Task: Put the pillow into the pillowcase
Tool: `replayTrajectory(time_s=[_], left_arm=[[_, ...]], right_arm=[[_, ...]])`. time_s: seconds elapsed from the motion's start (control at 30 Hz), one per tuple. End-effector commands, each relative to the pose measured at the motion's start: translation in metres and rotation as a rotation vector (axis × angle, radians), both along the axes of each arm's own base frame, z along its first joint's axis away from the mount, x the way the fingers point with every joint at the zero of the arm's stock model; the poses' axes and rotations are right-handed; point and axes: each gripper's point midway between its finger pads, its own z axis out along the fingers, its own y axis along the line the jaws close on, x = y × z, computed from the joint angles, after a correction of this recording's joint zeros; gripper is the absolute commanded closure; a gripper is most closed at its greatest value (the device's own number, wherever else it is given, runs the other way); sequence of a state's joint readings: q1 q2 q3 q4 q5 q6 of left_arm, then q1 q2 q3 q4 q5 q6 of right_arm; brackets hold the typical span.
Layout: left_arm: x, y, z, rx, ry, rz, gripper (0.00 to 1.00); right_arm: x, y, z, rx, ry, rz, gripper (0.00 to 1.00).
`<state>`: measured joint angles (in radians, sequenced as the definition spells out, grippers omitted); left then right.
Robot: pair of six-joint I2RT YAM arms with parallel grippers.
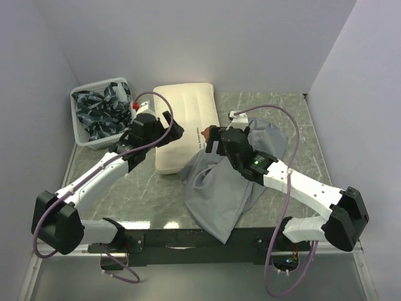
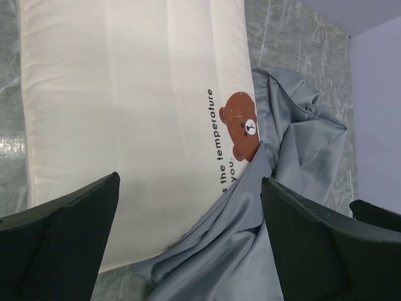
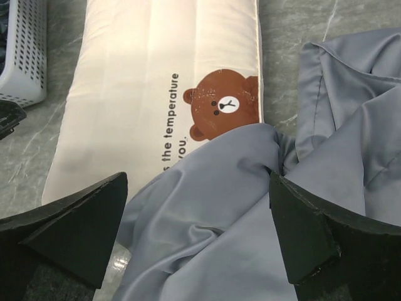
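A grey-green marbled table (image 1: pixel 131 188) sits boxed in by pale lilac walls (image 1: pixel 188 37).

From the top camera we see the pillow (image 1: pixel 185 106) lying lengthwise at the middle of the table, its far end near the back wall. The pillowcase (image 1: pixel 219 194) is heaped to its right, limp and creased, overlapping the pillow's near right corner and trailing down to the table's near edge. A white basket (image 1: pixel 78 135) stands in the far left corner with dark patterned cloths (image 1: pixel 100 113) piled in it, and a small red part of the left arm shows just beside its right rim. The left gripper (image 1: pixel 174 130) hangs over the pillow's left edge. The right gripper (image 1: pixel 210 139) hangs over the spot where grey cloth meets pillow. The right arm's head hides part of that seam from us.

In the left wrist view, the black fingers (image 2: pixel 62 244) are spread wide with nothing between them. Below lie the cream face of the pillow, its brown bear face (image 2: pixel 243 125) and black text (image 2: pixel 219 144). The grey cloth lies just beside the bear.

In the right wrist view, the jaws likewise stand wide apart and grip nothing. They are poised above a fold of pillowcase that laps over the pillow's printed end. The basket's perforated wall shows at the upper left, apart from the pillow.
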<state>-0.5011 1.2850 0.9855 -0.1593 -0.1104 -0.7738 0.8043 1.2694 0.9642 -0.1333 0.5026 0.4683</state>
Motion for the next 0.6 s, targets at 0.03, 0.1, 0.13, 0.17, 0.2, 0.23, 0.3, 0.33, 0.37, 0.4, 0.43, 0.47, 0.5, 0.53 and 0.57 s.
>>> replayTrajectory(time_s=[0.03,0.1,0.13,0.17,0.2,0.23,0.3,0.33,0.37,0.4,0.43,0.47,0.5,0.53,0.57], left_arm=[[0.001,0.0,0.005,0.028,0.018,-0.008,0.01],[0.003,-0.002,0.003,0.027,0.027,-0.009,0.01],[0.004,-0.004,-0.002,0.032,0.04,-0.013,0.01],[0.004,-0.004,-0.004,0.035,0.054,-0.011,0.01],[0.005,-0.004,-0.008,0.041,0.066,-0.011,0.01],[0.006,-0.005,-0.015,0.055,0.088,-0.009,0.01],[0.006,-0.003,-0.02,0.075,0.114,-0.003,0.0],[0.007,-0.003,-0.026,0.086,0.129,0.002,0.0],[0.007,-0.001,-0.027,0.087,0.138,0.009,0.01],[0.007,0.0,-0.03,0.095,0.146,0.015,0.01],[0.006,0.001,-0.032,0.09,0.149,0.022,0.01],[0.003,0.003,-0.038,0.091,0.163,0.03,0.01],[0.003,0.004,-0.039,0.082,0.161,0.039,0.01],[0.001,0.004,-0.039,0.072,0.163,0.047,0.01],[-0.003,0.006,-0.044,0.071,0.176,0.052,0.01]], right_arm=[[0.006,0.004,0.031,0.037,-0.064,0.018,0.0],[0.005,0.002,0.03,0.028,-0.068,0.019,0.0],[0.004,-0.001,0.029,0.026,-0.068,0.017,0.0],[0.003,-0.002,0.028,0.027,-0.07,0.015,0.0],[0.004,-0.002,0.028,0.03,-0.066,0.015,0.0],[0.004,-0.004,0.027,0.03,-0.059,0.012,0.0],[0.004,-0.003,0.023,0.024,-0.047,0.017,0.0],[0.005,-0.002,0.022,0.022,-0.042,0.02,0.0],[0.005,-0.001,0.019,0.018,-0.033,0.025,0.0],[0.005,0.0,0.016,0.016,-0.028,0.032,0.0],[0.003,0.005,0.011,0.017,-0.01,0.06,0.0],[0.004,0.006,0.009,0.018,0.002,0.069,0.0],[0.003,0.009,0.006,0.02,0.015,0.081,0.0],[0.0,0.014,0.0,0.021,0.038,0.109,0.0],[-0.001,0.016,-0.003,0.022,0.046,0.125,0.0]])
